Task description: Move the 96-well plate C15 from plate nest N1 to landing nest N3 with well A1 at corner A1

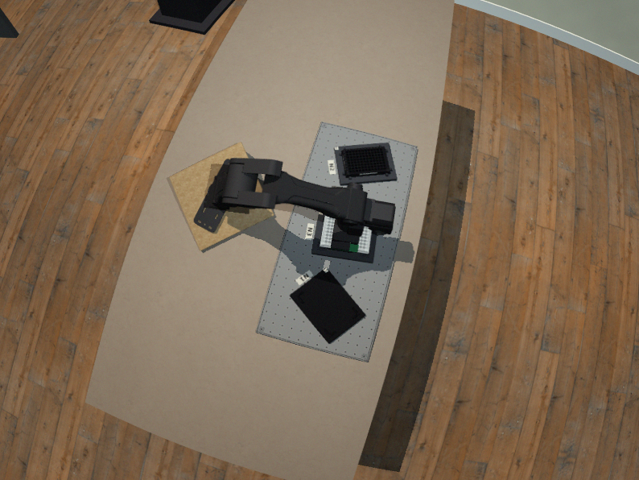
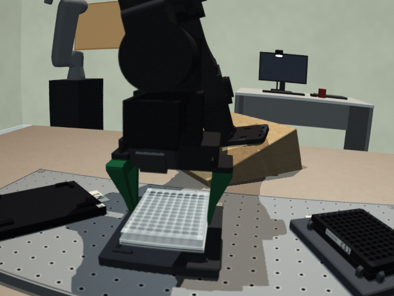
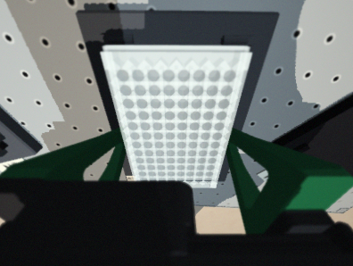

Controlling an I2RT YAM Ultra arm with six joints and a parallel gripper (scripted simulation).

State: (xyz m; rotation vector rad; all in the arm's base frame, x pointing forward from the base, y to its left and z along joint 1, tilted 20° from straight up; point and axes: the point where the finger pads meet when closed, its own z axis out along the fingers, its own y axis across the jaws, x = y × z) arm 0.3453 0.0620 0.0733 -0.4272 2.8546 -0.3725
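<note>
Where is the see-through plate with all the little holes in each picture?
Top: the clear plate peeks out white on both sides of the arm, mid-deck by label N1.
Exterior: low centre, the clear plate sits between the green fingers, just above a black nest.
Wrist: centre, the clear plate runs away from the camera.
Shared landmark: the hand's green fingers.

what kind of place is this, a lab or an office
Most likely a lab automation bench: a perforated deck carries labelled plate nests, a dark arm's pincer grips a clear 96-well plate, and a black plate sits nearby. A desk with a monitor stands behind.
</note>
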